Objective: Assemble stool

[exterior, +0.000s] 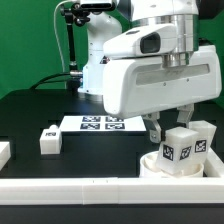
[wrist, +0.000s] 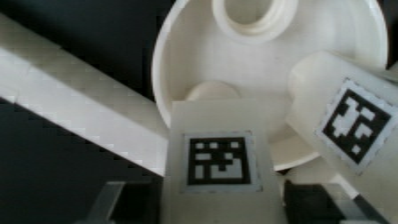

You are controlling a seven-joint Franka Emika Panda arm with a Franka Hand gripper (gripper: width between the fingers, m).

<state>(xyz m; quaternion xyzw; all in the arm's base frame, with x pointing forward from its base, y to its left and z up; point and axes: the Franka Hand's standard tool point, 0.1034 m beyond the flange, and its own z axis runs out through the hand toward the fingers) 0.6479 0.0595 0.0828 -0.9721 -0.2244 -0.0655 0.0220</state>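
The stool's round white seat lies at the exterior view's right front, against the border rail. My gripper hangs over it, shut on a white block leg whose tag faces the camera; the leg's lower end is at the seat. A second tagged leg stands on the seat just beyond it. In the wrist view the held leg sits between my fingers, with the gripper closed on its sides. The seat lies beneath it and the other leg stands beside it.
A loose tagged leg lies on the black table at the exterior view's left, with another white part at the edge. The marker board lies mid-table. A white border rail runs along the front, also seen as rail.
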